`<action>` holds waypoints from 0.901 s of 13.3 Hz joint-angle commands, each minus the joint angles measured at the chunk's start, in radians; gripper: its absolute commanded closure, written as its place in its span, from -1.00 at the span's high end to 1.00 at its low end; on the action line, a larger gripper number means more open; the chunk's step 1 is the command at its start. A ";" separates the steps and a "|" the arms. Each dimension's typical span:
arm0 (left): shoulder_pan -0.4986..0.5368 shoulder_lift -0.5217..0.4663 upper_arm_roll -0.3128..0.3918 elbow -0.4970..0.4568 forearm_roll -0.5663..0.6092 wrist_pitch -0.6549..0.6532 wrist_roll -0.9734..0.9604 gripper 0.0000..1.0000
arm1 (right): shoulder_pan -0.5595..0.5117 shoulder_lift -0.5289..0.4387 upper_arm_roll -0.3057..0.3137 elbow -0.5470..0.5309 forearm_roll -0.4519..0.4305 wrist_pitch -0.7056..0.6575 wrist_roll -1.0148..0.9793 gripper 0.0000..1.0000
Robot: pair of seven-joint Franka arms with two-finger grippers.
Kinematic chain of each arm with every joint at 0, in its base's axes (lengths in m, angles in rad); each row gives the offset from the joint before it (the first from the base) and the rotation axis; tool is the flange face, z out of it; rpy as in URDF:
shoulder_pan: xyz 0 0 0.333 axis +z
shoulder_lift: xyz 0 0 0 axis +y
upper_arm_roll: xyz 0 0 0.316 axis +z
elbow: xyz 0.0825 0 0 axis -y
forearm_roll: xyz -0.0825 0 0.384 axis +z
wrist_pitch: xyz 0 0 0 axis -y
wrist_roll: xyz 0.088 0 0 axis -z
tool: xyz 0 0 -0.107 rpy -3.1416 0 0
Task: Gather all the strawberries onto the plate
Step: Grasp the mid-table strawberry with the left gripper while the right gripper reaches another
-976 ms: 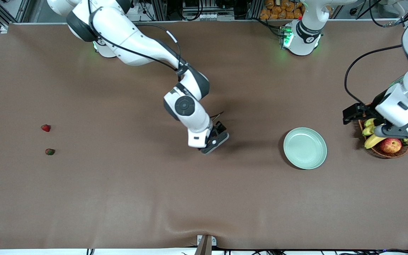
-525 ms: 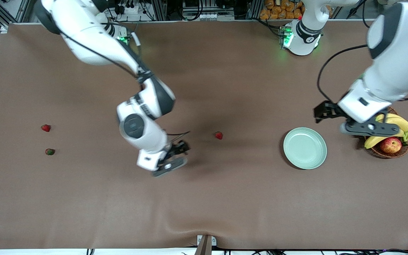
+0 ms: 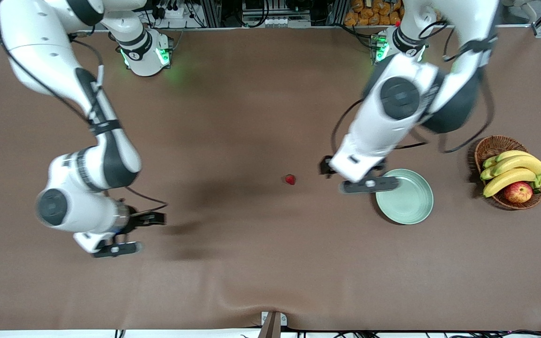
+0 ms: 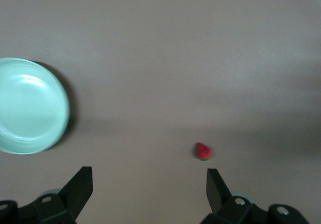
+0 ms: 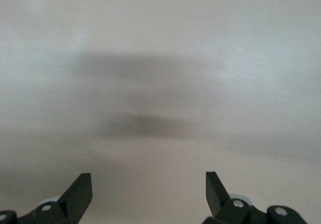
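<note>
Strawberry [image 3: 290, 179] lies on the bench [image 3: 251, 263] near the plate [image 3: 409, 202], between the two hands. We see left hand [image 3: 359, 176] high over the bench beside the plate, fingers apart, empty. Right hand [image 3: 129, 233] well apart from the plate, fingers spread, empty.

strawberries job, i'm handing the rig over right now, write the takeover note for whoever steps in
Left gripper: open, empty, over the table beside the plate.
Right gripper: open, empty, over bare table toward the right arm's end.
One strawberry lies on the table between the two grippers, apart from the plate. No other strawberry shows.
Done: nothing; the plate is empty.
Left: get every strawberry into the plate.
</note>
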 commanded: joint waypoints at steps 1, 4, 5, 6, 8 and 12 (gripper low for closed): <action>-0.053 0.099 0.012 0.055 -0.003 0.067 -0.049 1.00 | -0.116 -0.033 0.022 -0.026 -0.035 -0.061 -0.084 1.00; -0.097 0.193 0.009 0.073 -0.009 0.177 -0.084 1.00 | -0.255 -0.033 0.022 -0.042 -0.070 -0.099 -0.202 1.00; -0.116 0.219 0.011 0.073 -0.007 0.190 -0.127 1.00 | -0.298 -0.033 0.022 -0.055 -0.084 -0.098 -0.207 1.00; -0.139 0.248 0.014 0.073 -0.003 0.207 -0.144 1.00 | -0.334 -0.030 0.022 -0.063 -0.107 -0.098 -0.208 1.00; -0.150 0.276 0.017 0.063 0.025 0.211 -0.135 1.00 | -0.393 -0.024 0.022 -0.066 -0.150 -0.095 -0.210 1.00; -0.197 0.319 0.020 0.008 0.066 0.211 -0.242 1.00 | -0.467 -0.017 0.022 -0.137 -0.207 0.025 -0.255 1.00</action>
